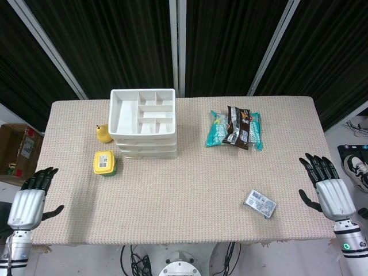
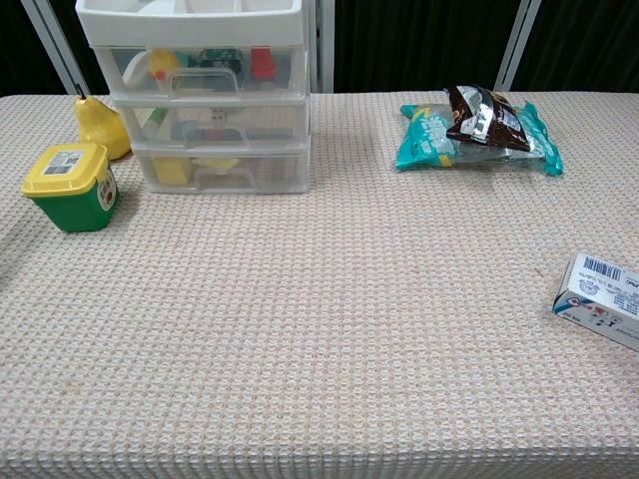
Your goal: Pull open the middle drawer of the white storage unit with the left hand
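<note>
The white storage unit (image 1: 142, 122) (image 2: 208, 95) stands at the back left of the table, with three clear drawers. Its middle drawer (image 2: 212, 122) sits pushed in, flush with the other two, small items showing through its front. My left hand (image 1: 29, 200) hovers off the table's front-left corner, fingers spread and empty, far from the unit. My right hand (image 1: 328, 190) hangs over the table's right edge, fingers apart and holding nothing. Neither hand appears in the chest view.
A green tub with a yellow lid (image 1: 104, 163) (image 2: 68, 186) and a yellow pear-shaped toy (image 1: 103, 133) (image 2: 100, 127) sit left of the unit. Snack bags (image 1: 236, 129) (image 2: 479, 127) lie at the back right. A small white box (image 1: 260, 203) (image 2: 602, 298) lies front right.
</note>
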